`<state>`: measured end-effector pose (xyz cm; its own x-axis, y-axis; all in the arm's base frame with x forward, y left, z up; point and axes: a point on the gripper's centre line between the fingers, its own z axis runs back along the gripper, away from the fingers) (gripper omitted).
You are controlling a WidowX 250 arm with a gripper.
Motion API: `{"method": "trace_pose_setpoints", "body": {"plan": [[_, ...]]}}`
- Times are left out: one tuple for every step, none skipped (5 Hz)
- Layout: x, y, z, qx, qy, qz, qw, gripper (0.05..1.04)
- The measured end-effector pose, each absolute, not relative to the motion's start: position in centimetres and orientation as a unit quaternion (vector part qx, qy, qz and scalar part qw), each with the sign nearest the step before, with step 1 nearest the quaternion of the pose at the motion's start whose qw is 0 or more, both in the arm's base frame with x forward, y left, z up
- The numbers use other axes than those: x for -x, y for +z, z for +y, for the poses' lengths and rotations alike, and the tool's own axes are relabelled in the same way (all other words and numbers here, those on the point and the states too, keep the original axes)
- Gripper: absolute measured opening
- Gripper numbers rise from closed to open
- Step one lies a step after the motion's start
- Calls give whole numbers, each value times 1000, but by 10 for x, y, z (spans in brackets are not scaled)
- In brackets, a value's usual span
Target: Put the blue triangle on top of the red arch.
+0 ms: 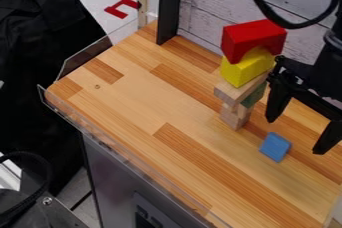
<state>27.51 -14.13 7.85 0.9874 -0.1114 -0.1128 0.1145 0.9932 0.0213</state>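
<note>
The pincer point(295, 136) hangs open, presumably to grasp the blue triangle point(275, 147) on the worktop point(127, 102) at four o'clock from the wooden blocks point(234, 116), while the yellow block point(244, 70) props up the red arch point(248, 41), whose flat top should seat it.

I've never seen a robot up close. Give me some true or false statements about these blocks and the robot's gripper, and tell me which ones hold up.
1. The red arch is at the top of the stack. True.
2. The blue block sits on the red arch. False: it lies on the wooden tabletop.
3. The yellow block is directly beneath the red arch. True.
4. The gripper is closed around the yellow block. False: its fingers are spread apart, holding nothing.
5. The green block is higher than the yellow one. False: it is lower in the stack.
</note>
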Motion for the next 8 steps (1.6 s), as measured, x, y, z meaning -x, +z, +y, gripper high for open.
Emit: {"method": "trace_pose_setpoints", "body": {"plan": [[-271, 66, -140, -22, -57, 77, 995, 1001], [-271, 62, -141, -13, -62, 73, 995, 1001], [-271, 62, -144, -6, -67, 70, 995, 1001], [-274, 60, -143, -4, -68, 66, 996, 1001], [-275, 51, -142, -4, -61, 72, 996, 1001], [-279, 41, -140, -1, -51, 74, 996, 1001], [-283, 33, -136, 1, -42, 84, 996, 1001], [-285, 28, -135, 6, -33, 89, 995, 1001]]}}
